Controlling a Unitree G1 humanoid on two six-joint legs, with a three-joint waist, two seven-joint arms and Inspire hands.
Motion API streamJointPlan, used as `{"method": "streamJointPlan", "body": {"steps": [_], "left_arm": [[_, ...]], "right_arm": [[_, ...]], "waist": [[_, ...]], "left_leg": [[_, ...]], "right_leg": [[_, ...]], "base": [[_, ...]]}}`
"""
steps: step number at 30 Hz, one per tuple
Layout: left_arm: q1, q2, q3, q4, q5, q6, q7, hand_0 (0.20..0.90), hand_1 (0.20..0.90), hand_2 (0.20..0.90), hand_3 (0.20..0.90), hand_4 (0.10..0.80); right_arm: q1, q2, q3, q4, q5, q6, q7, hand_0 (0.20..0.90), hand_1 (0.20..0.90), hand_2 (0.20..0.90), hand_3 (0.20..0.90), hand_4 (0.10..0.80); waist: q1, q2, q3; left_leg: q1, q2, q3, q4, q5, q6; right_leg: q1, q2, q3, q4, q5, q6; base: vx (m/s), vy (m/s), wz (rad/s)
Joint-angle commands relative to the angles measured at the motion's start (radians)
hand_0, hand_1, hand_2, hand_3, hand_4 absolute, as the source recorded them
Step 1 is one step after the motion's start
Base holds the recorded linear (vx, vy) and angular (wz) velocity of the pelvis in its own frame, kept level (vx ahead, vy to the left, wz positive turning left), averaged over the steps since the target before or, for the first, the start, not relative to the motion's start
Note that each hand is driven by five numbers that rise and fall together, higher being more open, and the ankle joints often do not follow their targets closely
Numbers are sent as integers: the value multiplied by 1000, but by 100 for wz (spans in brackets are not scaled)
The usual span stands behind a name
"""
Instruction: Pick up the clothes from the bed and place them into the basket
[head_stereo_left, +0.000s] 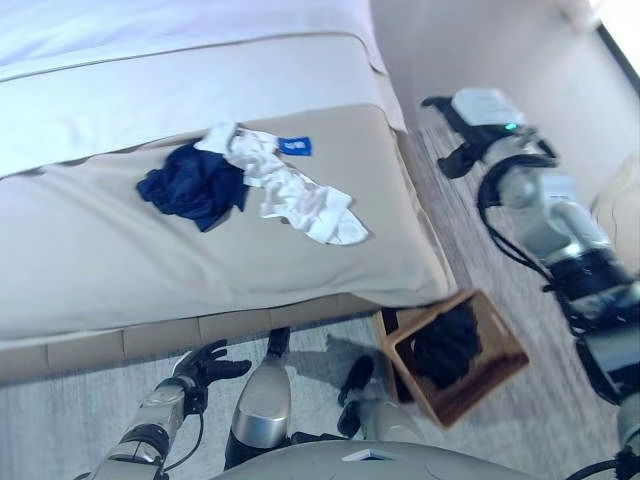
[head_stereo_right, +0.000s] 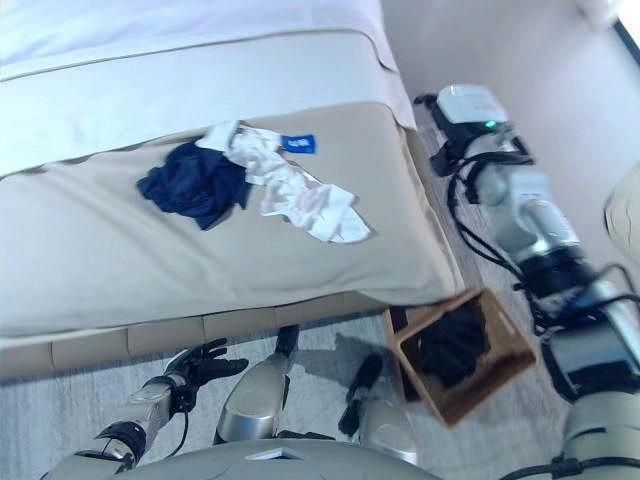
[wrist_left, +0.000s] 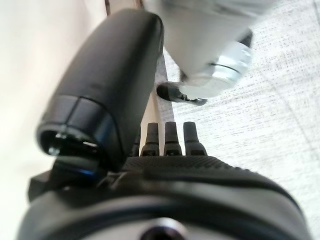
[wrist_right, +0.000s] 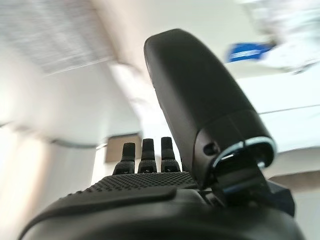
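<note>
A navy garment (head_stereo_left: 190, 190) and a white garment (head_stereo_left: 300, 195) with a blue tag (head_stereo_left: 295, 146) lie crumpled together on the beige cover of the bed (head_stereo_left: 120, 260). A brown basket (head_stereo_left: 500, 355) stands on the floor by the bed's front right corner, with dark clothing (head_stereo_left: 447, 345) inside. My right hand (head_stereo_left: 455, 130) hangs open and empty beside the bed's right edge, apart from the clothes; its wrist view shows straight fingers (wrist_right: 145, 155). My left hand (head_stereo_left: 205, 365) is low in front of the bed, open and empty, with straight fingers (wrist_left: 167, 137).
White bedding (head_stereo_left: 150, 60) covers the far part of the bed. A wall (head_stereo_left: 480, 40) runs along the right, leaving a narrow strip of grey floor (head_stereo_left: 450, 220) between it and the bed. Grey floor lies in front of the bed.
</note>
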Motion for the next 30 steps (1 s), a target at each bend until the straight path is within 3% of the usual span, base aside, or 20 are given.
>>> {"method": "streamJointPlan", "body": {"steps": [1,3,8,13,14,17,22,24,25,27,29,30], "left_arm": [[31,86,-76,24,-2,3,-25,900,900,900,900,800],[-32,98,-102,0,-48,0,-31,900,900,900,900,800],[-106,77,-132,-49,-118,-33,-15,900,900,900,900,800],[-82,48,-151,-107,-170,-69,17,900,900,900,900,800],[-75,44,-157,-117,-183,-77,21,900,900,900,900,800],[-61,42,-166,-137,-205,-85,22,900,900,900,900,800],[-36,48,-177,-172,-222,-102,14,900,900,900,900,800],[-29,58,-184,-194,-226,-97,15,900,900,900,900,800],[-29,57,-192,-197,-227,-101,18,900,900,900,900,800],[-25,49,-199,-194,-229,-117,17,900,900,900,900,800],[-19,36,-214,-183,-225,-149,26,900,900,900,900,800],[-14,31,-214,-182,-223,-156,32,900,900,900,900,800]], "right_arm": [[-154,25,53,106,153,105,-92,900,900,900,900,800],[-254,89,65,287,253,121,-171,900,900,900,900,800],[-435,155,58,522,416,136,-282,900,900,900,900,800],[-483,162,96,640,408,253,-223,900,900,900,900,800],[-489,165,100,664,429,327,-179,900,900,900,900,800],[-488,173,96,717,438,411,-129,900,900,900,900,800],[-486,187,76,746,440,408,-153,900,900,900,900,800],[-483,189,79,737,483,377,-196,444,444,444,367,267],[-490,192,75,727,512,334,-273,300,300,300,200,100],[-501,203,63,693,529,267,-382,300,300,300,200,100],[-520,204,71,605,449,152,-578,300,300,300,200,100],[-519,198,73,555,412,140,-617,300,300,300,200,100]], "waist": [[66,-6,-63],[112,2,-10],[187,19,78],[228,40,132],[234,49,149],[241,64,160],[250,92,160],[246,98,160],[244,102,160],[235,107,160],[215,106,160],[207,102,160]], "left_leg": [[-83,-73,-19,89,-122,93],[-129,-65,-43,86,-130,83],[-239,-60,-75,63,-83,70],[-305,-71,-95,69,-53,66],[-325,-75,-101,77,-45,65],[-377,-75,-111,88,-33,64],[-468,-96,-130,151,-37,72],[-484,-96,-134,155,-35,75],[-489,-96,-136,150,-31,75],[-490,-93,-134,144,-30,76],[-478,-84,-123,131,-31,74],[-470,-82,-119,126,-34,73]], "right_leg": [[-64,-80,14,192,-45,36],[-90,-87,-3,210,-48,46],[-143,-82,-66,197,-67,37],[-185,-86,-117,216,-87,34],[-201,-89,-125,228,-93,31],[-247,-93,-146,253,-102,29],[-336,-118,-163,335,-109,24],[-359,-119,-160,350,-109,27],[-370,-117,-154,354,-110,28],[-385,-117,-143,365,-112,29],[-392,-110,-122,361,-113,30],[-391,-107,-114,356,-112,30]], "base": [[-177,13,60],[-199,-72,54],[-210,-36,32],[-59,36,18],[-41,49,4],[-31,37,16],[-18,1,8],[-3,-67,12],[-28,-45,18],[-51,-21,8],[-76,-2,-18],[-68,13,-30]]}}
